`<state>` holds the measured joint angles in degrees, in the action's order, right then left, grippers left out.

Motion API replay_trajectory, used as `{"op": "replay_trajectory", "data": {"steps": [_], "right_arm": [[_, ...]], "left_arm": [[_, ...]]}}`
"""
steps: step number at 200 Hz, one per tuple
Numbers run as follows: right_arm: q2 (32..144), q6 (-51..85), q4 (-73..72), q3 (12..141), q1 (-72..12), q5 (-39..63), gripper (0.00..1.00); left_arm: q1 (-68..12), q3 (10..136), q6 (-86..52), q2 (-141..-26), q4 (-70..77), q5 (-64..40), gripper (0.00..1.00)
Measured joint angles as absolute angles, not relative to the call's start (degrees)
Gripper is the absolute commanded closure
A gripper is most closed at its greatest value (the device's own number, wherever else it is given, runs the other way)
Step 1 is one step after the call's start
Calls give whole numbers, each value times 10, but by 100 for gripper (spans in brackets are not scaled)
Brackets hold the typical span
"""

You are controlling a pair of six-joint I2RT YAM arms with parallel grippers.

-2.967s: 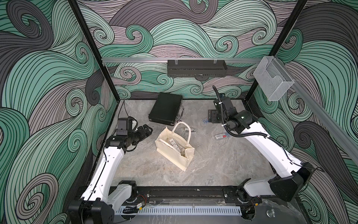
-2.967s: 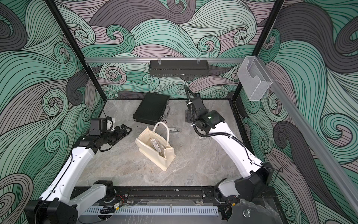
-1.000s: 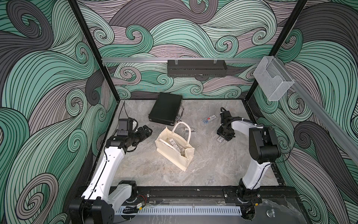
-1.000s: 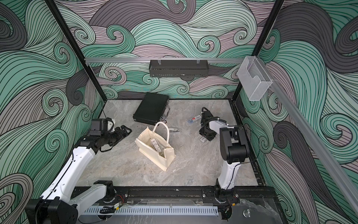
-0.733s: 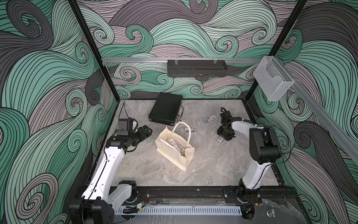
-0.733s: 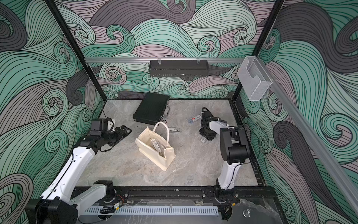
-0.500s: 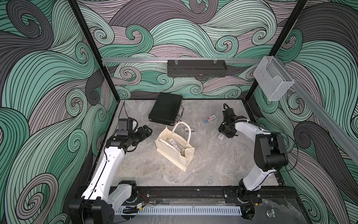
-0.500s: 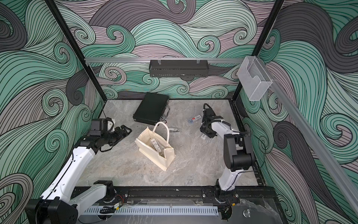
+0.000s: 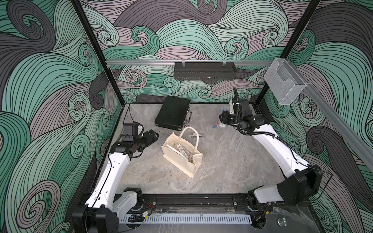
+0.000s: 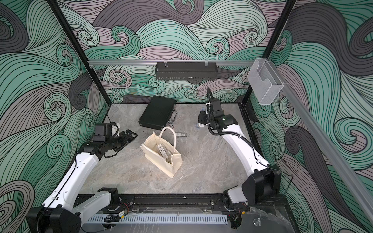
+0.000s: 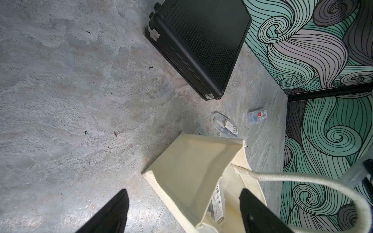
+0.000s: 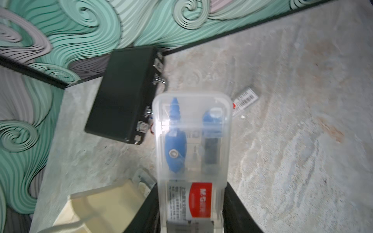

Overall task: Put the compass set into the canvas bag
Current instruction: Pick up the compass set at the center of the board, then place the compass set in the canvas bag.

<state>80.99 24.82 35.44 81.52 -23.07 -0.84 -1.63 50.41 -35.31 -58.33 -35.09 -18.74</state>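
Right wrist view: right tool (image 12: 191, 207) clamped on the clear-cased compass set (image 12: 191, 141), held above the bench (image 12: 302, 121). In a top view the canvas bag (image 9: 179, 161) stands mid-frame, with the left tool (image 9: 152, 136) open beside it. Best to carry the case over the bag's mouth, clear of the raised handle (image 11: 292, 177), then lower it before releasing.

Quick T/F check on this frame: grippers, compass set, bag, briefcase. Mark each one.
1. The right gripper is shut on the clear compass case. True.
2. The compass case is inside the canvas bag. False: it is in the right gripper, apart from the bag.
3. The left gripper is open and holds nothing. True.
4. The black briefcase stands open. False: it lies flat on the table with its lid shut.
5. The canvas bag lies flat on its side. False: it stands upright with its mouth open.
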Motion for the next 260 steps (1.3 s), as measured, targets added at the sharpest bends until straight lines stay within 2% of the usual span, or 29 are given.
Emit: {"op": "replay_trajectory", "data": {"steps": [75, 134, 169, 260], "right_arm": [[792, 146, 352, 905, -398, -2, 57], [875, 77, 382, 983, -504, -31, 57], [938, 55, 420, 1007, -538, -39, 56], [1032, 36, 511, 1025, -563, -30, 56]], "left_arm": [[-16, 504, -355, -574, -351, -190, 13], [-16, 504, -357, -571, -351, -191, 13], [-16, 504, -357, -571, -351, -191, 13], [-16, 491, -359, -563, -351, -191, 13]]}}
